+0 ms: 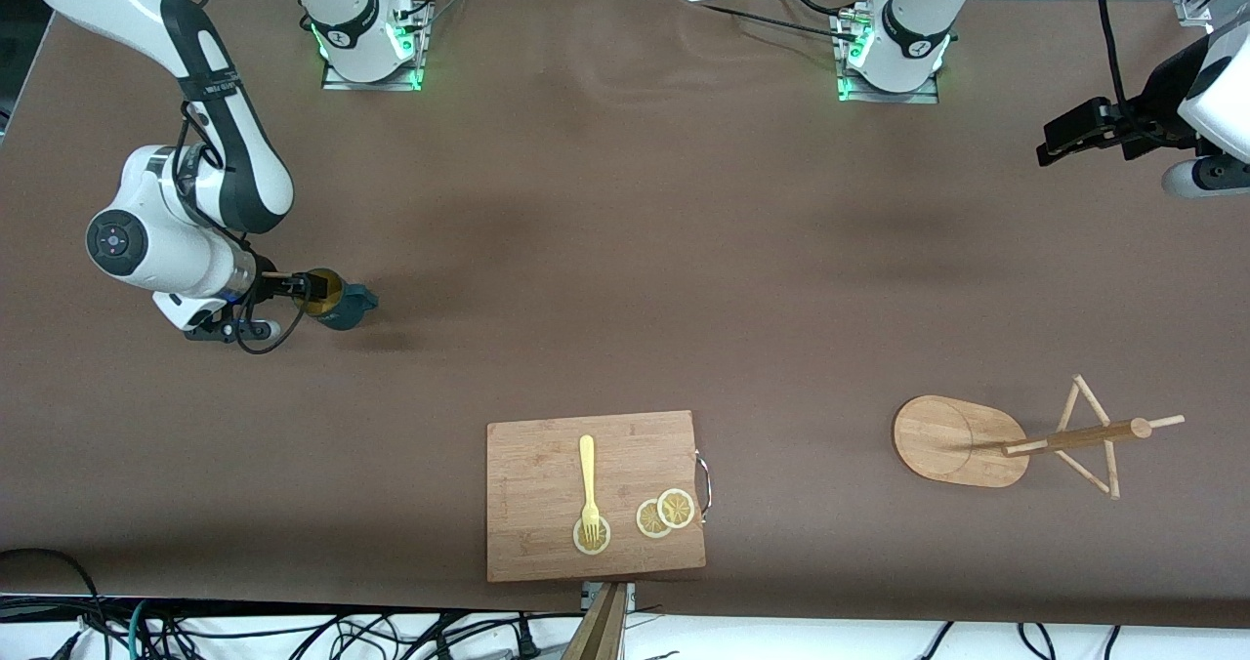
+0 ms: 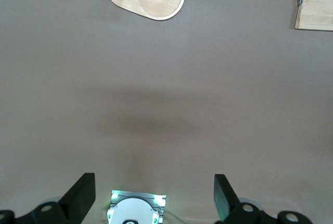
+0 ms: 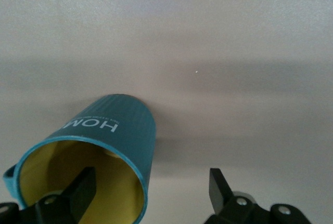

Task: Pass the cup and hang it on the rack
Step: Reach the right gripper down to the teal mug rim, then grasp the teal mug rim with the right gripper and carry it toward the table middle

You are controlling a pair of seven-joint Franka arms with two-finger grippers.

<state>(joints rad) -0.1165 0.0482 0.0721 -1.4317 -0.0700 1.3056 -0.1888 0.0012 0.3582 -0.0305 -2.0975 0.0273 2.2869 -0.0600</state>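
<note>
The work is at its first step, the taking of the cup (image 1: 342, 301) by the right arm, and the passing and the hanging are not yet done. In the front view the cup is at middle height of the frame, near the edge at the right arm's end of the bench (image 1: 625, 250), with its yellow mouth turned toward the right hand (image 1: 293, 286). It rests on the bench. The right wrist view shows this hand released and spread. One finger is inside the mouth and the other stands outside, apart from the teal wall, so the wall is between them but not pinched. The left hand (image 1: 1060, 138) waits in the upper corner of the frame, over the left arm's end of the bench, also spread wide and holding nothing. The rack (image 1: 937, 445) stands low in the frame toward the left arm's end, well apart from the cup. A cutting board (image 1: 547, 465) with a fork (image 1: 588, 479) and lemon slices (image 1: 666, 514) lies low in the middle. The next move probably asks the right hand to close on the wall firmly. It must then lift and carry the cup toward the middle, leaving the handle free for the left hand and later for a peg.
</note>
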